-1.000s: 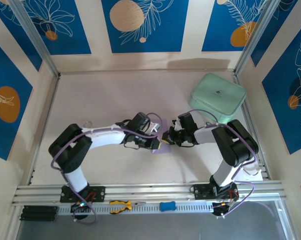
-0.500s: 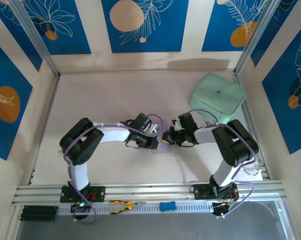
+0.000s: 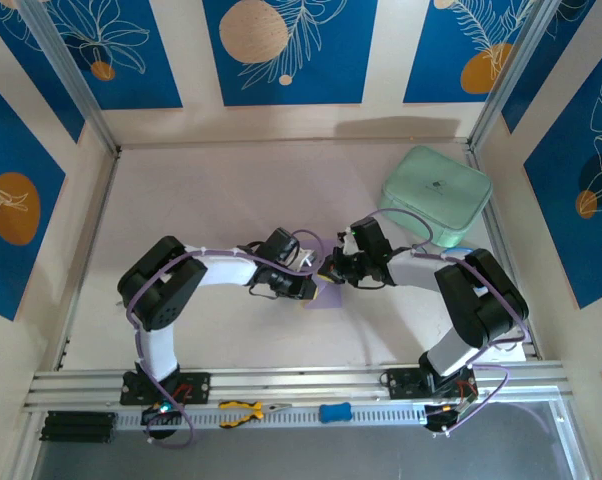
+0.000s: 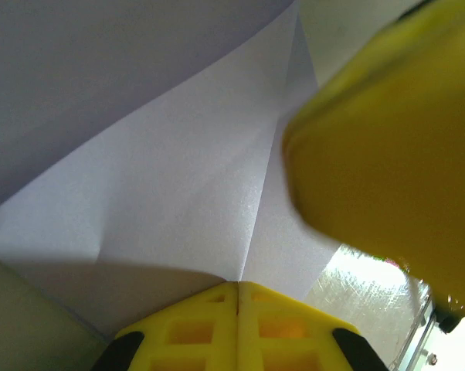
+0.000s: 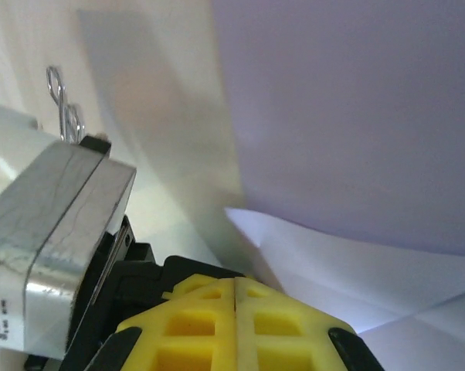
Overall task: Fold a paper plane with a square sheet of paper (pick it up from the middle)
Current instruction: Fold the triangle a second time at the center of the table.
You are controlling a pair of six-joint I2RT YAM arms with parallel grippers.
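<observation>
The square sheet of paper (image 3: 327, 296) lies mid-table, pale lavender and partly folded, mostly covered by the two grippers that meet over it. My left gripper (image 3: 314, 285) is shut. In the left wrist view its tips (image 4: 238, 284) rest at the end of a crease in the paper (image 4: 178, 178). My right gripper (image 3: 331, 272) is also shut, its tips (image 5: 235, 280) beside a folded corner of the sheet (image 5: 348, 116). One yellow finger of the right gripper (image 4: 387, 154) looms blurred and close in the left wrist view. Whether either gripper pinches paper cannot be told.
A mint-green rounded case (image 3: 436, 195) sits at the back right near the wall. Yellow pliers (image 3: 243, 410) and a blue tool (image 3: 334, 412) lie on the front rail. The left arm's silver wrist block (image 5: 55, 224) stands close to the right gripper.
The left arm's elbow has swung right and its gripper moved down. The right gripper has shifted slightly left and back over the paper. Both stayed shut.
</observation>
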